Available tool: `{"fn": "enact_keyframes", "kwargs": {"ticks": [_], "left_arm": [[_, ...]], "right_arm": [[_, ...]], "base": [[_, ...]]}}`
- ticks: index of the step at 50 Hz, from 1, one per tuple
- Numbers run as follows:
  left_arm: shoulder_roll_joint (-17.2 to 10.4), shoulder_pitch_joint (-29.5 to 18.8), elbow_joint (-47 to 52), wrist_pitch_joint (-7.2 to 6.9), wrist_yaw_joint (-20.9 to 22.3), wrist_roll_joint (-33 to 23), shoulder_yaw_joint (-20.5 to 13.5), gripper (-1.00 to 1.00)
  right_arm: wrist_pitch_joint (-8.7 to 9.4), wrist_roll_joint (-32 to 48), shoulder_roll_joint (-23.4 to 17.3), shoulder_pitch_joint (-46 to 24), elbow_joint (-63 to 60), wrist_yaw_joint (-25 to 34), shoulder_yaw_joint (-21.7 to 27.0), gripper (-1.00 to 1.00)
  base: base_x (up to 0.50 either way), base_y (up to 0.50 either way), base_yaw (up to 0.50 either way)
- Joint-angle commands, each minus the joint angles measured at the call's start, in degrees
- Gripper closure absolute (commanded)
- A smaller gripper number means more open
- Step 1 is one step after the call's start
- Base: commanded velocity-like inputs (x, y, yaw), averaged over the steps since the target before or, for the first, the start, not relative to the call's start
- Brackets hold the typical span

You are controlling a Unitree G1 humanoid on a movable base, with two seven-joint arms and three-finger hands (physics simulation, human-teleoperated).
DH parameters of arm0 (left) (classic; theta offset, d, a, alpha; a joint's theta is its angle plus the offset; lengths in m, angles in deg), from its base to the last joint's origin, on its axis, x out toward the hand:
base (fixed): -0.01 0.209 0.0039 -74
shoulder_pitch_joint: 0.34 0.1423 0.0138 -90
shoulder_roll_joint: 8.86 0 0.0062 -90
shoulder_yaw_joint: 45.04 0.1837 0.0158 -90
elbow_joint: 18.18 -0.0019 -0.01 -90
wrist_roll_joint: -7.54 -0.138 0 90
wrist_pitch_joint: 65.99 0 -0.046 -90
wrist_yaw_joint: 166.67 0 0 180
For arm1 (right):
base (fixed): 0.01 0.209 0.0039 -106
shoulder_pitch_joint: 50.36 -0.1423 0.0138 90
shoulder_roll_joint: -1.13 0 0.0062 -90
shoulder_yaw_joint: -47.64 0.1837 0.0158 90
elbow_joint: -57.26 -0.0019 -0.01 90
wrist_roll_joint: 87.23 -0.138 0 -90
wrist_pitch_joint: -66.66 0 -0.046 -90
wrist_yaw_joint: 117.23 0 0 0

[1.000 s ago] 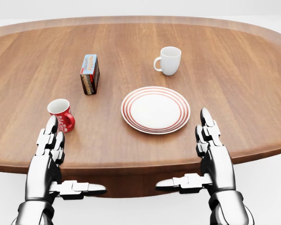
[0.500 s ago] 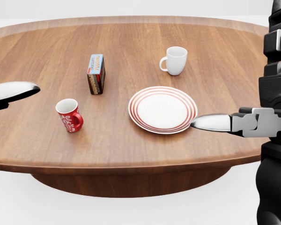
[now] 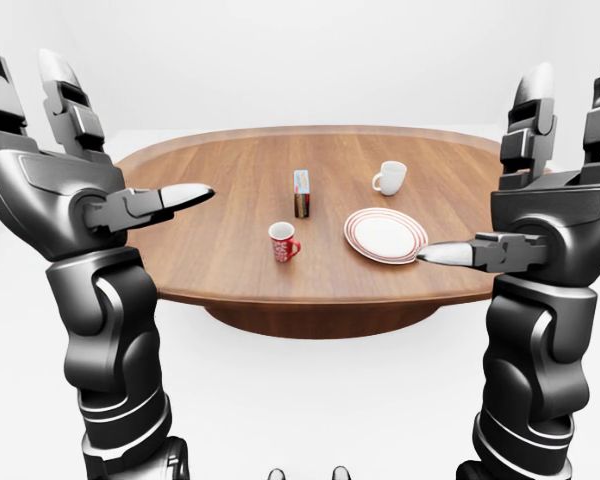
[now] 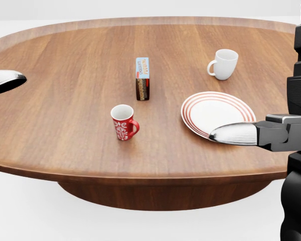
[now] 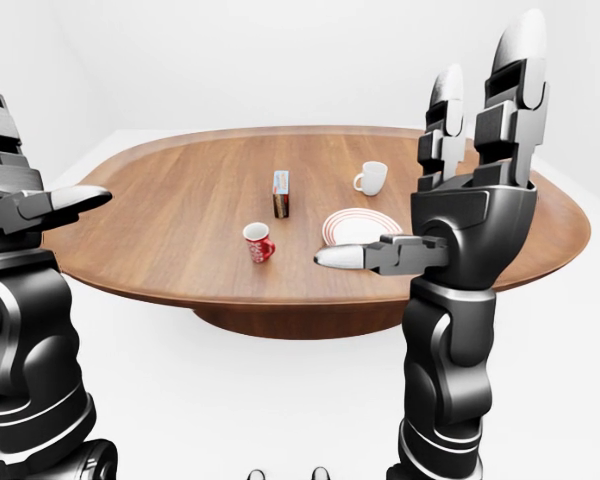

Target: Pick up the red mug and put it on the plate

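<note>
The red mug [image 4: 124,123] with a white pattern stands upright on the wooden table [image 4: 65,125], handle to the right, near the table's lower edge. To its right lies the white plate [image 4: 218,113] with red rim rings; nothing is on it. My left hand [image 3: 115,140] is raised at the left of the left-eye view, fingers up and spread, open and holding nothing. My right hand [image 5: 435,165] is raised the same way on the right, open, its thumb [image 4: 236,134] overlapping the plate's lower edge in the head view. Both hands are well away from the mug.
A white mug [image 4: 224,64] stands above the plate in the head view. A small upright box [image 4: 142,78] stands above the red mug. The table is oval on a central pedestal [image 3: 310,320], with white floor all round it.
The camera has moved: the table's things slid right in the head view. Both hands rose from the table's lower edge to upright at the view's sides, still open.
</note>
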Motion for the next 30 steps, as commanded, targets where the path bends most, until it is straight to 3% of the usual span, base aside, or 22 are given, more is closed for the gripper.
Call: {"fn": "enact_keyframes", "kwargs": {"ticks": [1, 8, 18, 30], "left_arm": [[-0.28, -0.35, -0.25, 0.00, -0.18, 0.26, -0.13, -1.00], [-0.34, -0.27, -0.07, 0.00, -0.08, 0.23, -0.18, -1.00], [-0.15, 0.13, -0.17, 0.00, 0.13, 0.21, -0.13, -1.00], [-0.05, 0.31, -0.81, 0.00, 0.37, -0.03, -0.06, -1.00]], "right_arm": [[0.00, -0.07, 0.03, 0.21, -0.51, 0.03, -0.07, -1.00], [0.00, 0.85, -0.12, 0.25, -0.16, -0.39, 0.07, -1.00], [0.00, 0.32, 0.39, 0.64, -0.96, -0.11, 0.58, -1.00], [0.00, -0.34, 0.17, 0.37, -1.01, 0.16, -0.12, -1.00]], "base": [[0.00, 0.50, 0.00], [0.00, 0.48, 0.00], [0.00, 0.00, 0.00], [0.48, 0.00, 0.00]]}}
